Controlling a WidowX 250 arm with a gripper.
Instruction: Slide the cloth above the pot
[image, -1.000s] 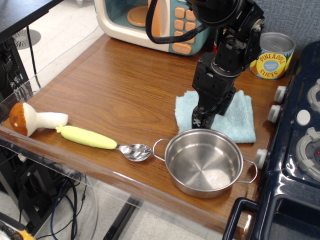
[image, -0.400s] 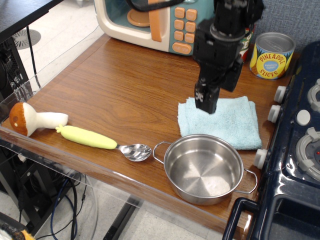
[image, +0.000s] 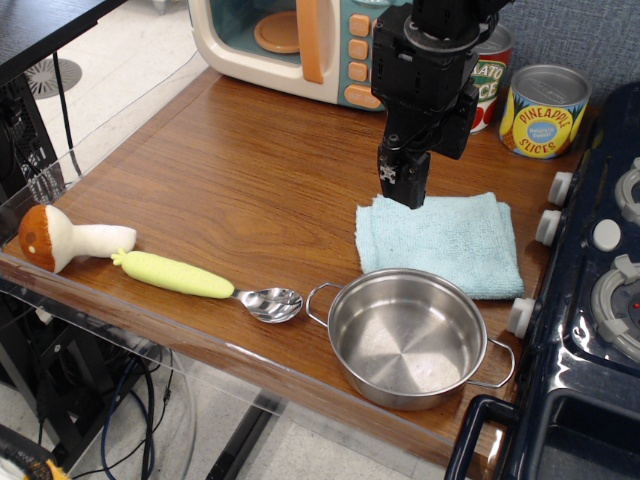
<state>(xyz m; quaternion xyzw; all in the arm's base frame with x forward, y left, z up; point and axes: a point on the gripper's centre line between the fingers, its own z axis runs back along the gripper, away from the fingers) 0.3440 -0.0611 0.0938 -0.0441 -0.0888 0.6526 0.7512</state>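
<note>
We take the pot (image: 408, 338) as our landmark: it sits near the front edge of the wooden tabletop (image: 230, 190), empty and shiny, with a wire loop handle on each side. The light blue cloth (image: 440, 243) lies flat just behind the pot, its front edge touching or nearly touching the rim. Above the cloth's back left corner we see the black gripper (image: 404, 181) hanging clear of the fabric; its jaws look drawn close together and hold nothing. Left of the pot lies a spoon (image: 211, 283) with a yellow-green handle, its bowl close to the pot's left handle, and farther left a toy mushroom (image: 62, 238). Far behind the pot stand a pineapple can (image: 543, 111), a second can (image: 488, 78) and a toy microwave (image: 296, 43).
</note>
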